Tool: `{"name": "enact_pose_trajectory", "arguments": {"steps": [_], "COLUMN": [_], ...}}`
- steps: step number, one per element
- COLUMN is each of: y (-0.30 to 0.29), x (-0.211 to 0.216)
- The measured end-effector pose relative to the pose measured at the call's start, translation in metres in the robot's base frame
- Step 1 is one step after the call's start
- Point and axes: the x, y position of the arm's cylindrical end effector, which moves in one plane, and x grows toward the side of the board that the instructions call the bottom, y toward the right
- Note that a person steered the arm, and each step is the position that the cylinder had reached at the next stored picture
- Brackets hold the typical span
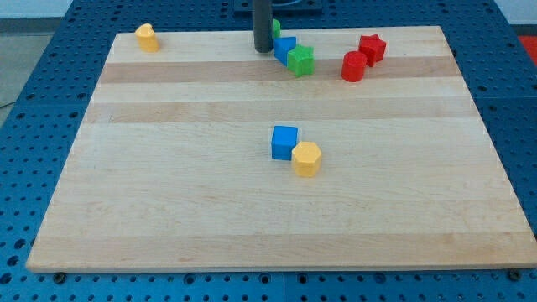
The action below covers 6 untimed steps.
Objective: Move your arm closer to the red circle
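Resting on pale wood, my tip (263, 50) stands left of the smooth red cylinder (353, 66); no hand shows.

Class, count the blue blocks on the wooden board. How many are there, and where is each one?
2. One blue block sits near the view's top, just right of my tip, touching a green block. The other blue block is mid-board, against a yellow block. None appears hidden.
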Motion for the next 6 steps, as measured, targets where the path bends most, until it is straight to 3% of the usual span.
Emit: {"name": "enact_pose_trajectory", "arguments": {"steps": [2, 3, 5, 6], "y": [0.0, 0.0, 0.065, 0.126], "x": [0.002, 0.036, 0.108, 0.109]}}
